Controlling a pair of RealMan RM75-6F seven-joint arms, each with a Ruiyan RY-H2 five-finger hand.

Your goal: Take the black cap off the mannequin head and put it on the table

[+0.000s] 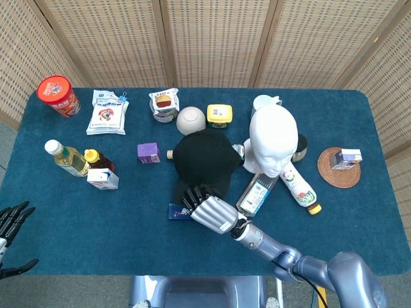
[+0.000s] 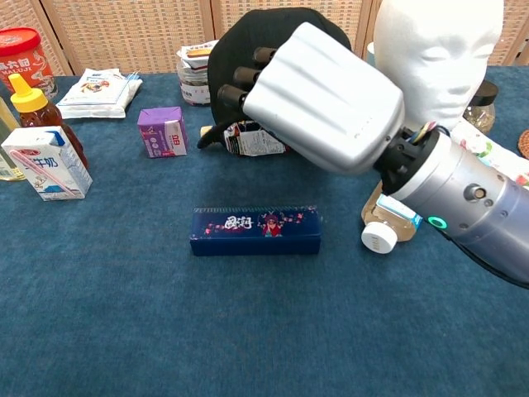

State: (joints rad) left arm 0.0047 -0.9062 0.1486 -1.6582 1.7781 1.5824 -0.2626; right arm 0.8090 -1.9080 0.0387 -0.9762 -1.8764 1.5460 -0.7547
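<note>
Blue table (image 1: pixel 77 218), right hand (image 1: pixel 207 210) back-up, fingers clasping black cap (image 1: pixel 203 160), left hand (image 1: pixel 11 221) fingers spread at edge

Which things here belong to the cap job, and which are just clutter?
Job:
cap, held in the right hand
mannequin head, now bare
table

Clutter:
blue box
purple carton
milk carton
red tin
white bowl
clear bottle
coaster

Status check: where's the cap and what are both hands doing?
Right robot hand grips black cap, off the mannequin head, above the table. Left robot hand open, idle. Dark blue box below.
</note>
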